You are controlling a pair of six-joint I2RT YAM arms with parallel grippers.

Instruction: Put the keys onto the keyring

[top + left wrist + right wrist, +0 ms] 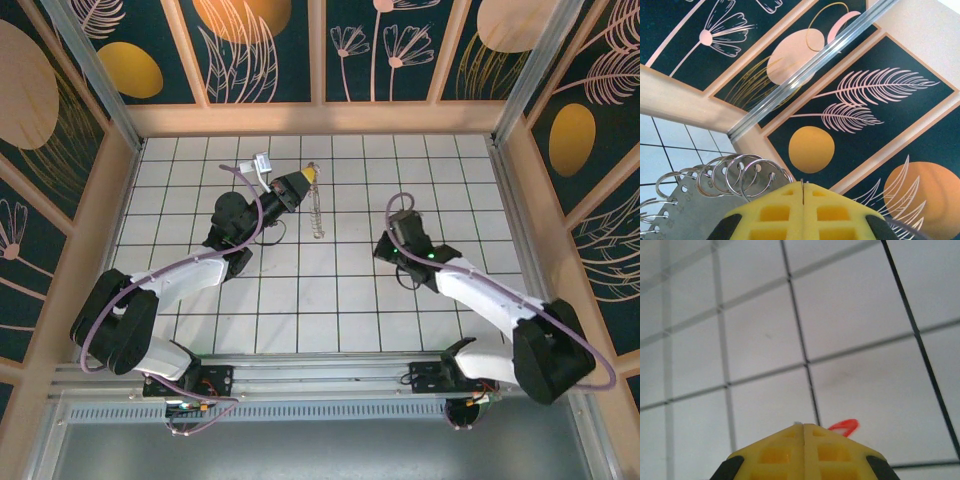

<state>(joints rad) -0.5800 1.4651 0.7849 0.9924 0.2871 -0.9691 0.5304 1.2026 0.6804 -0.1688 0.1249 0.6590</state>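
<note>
The keyring (316, 212) hangs as a thin silvery strip of loops below my left gripper (311, 175), which is raised over the far middle of the tiled floor. In the left wrist view its wire rings (735, 175) sit on a holed grey plate just left of the left gripper (803, 182). The yellow pads are shut there, with a thin metal edge pinched between them. My right gripper (804, 425) points down at the tiles with its pads pressed together. The key's red head (844, 426) sticks out past the right pad. The right wrist (408, 240) hovers right of centre.
White tiled floor (330, 300) with dark grid lines, walled in by wooden-framed patterned panels (265, 50). A metal post (805, 70) runs up the corner ahead of the left wrist. Both arm bases stand at the near rail (320, 385).
</note>
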